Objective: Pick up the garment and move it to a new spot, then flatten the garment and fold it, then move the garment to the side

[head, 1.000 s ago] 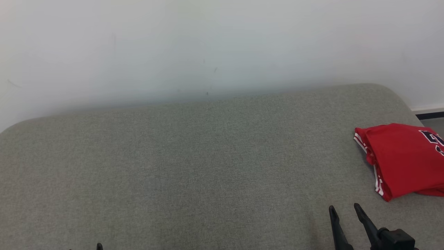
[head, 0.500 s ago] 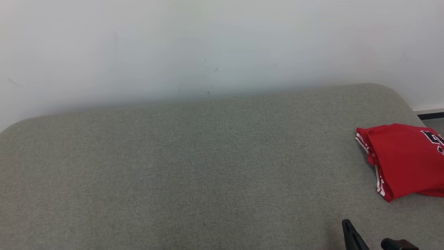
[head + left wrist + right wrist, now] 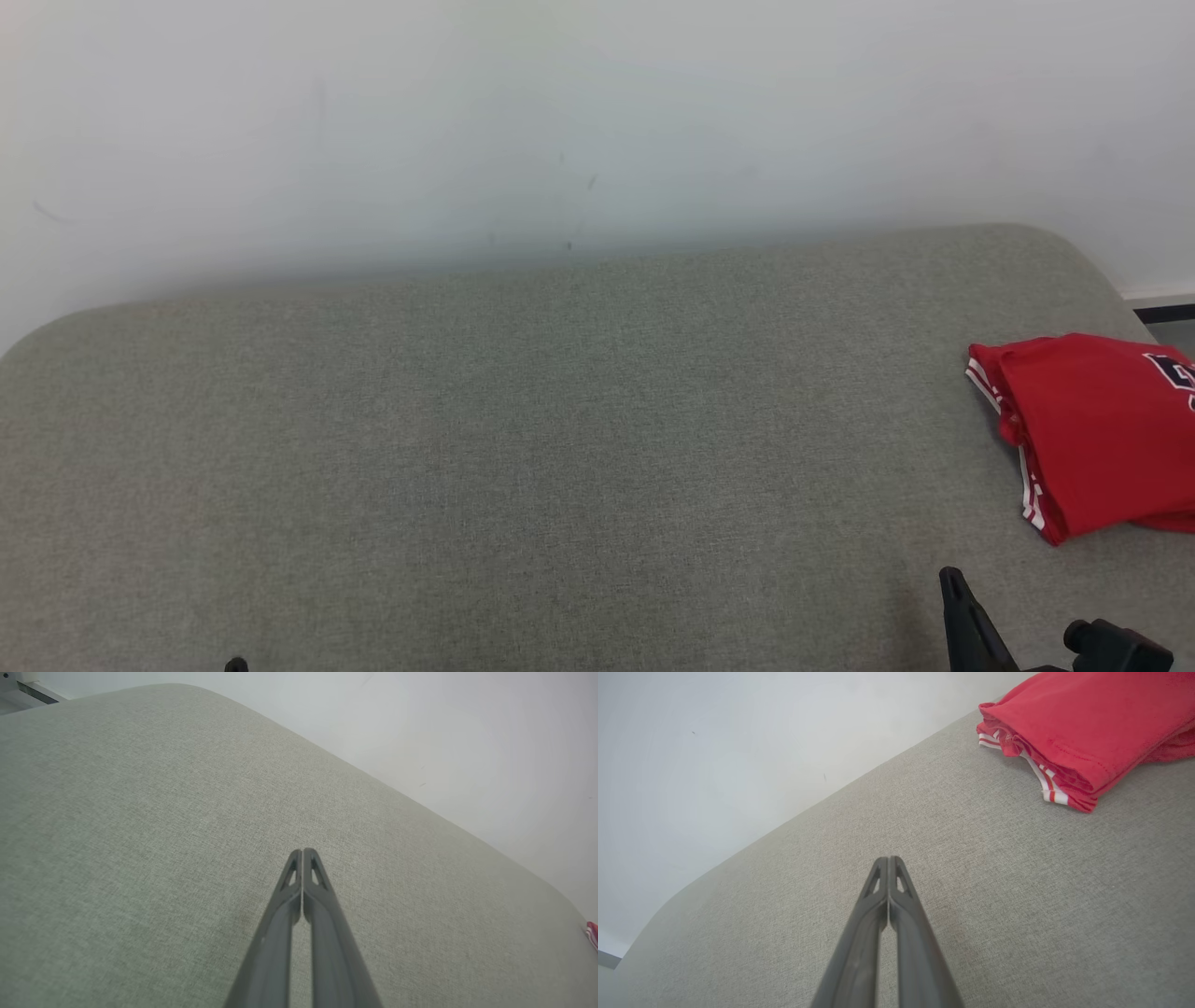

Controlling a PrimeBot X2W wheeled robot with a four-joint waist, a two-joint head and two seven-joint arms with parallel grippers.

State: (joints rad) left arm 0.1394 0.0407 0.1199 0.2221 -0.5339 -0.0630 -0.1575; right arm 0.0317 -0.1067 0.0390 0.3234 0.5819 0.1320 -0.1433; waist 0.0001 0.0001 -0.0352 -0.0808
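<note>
Left gripper (image 3: 302,851) and right gripper (image 3: 888,859) — both closed tight, empty — hang over woven grey cushion (image 3: 560,420); folded red jersey (image 3: 1092,429) lies at right edge.

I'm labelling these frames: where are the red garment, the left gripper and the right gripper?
red garment (image 3: 1092,723), right wrist view, on its top folded layer.
left gripper (image 3: 302,851), left wrist view, where the shut fingertips meet.
right gripper (image 3: 888,859), right wrist view, where the shut fingertips meet.
</note>
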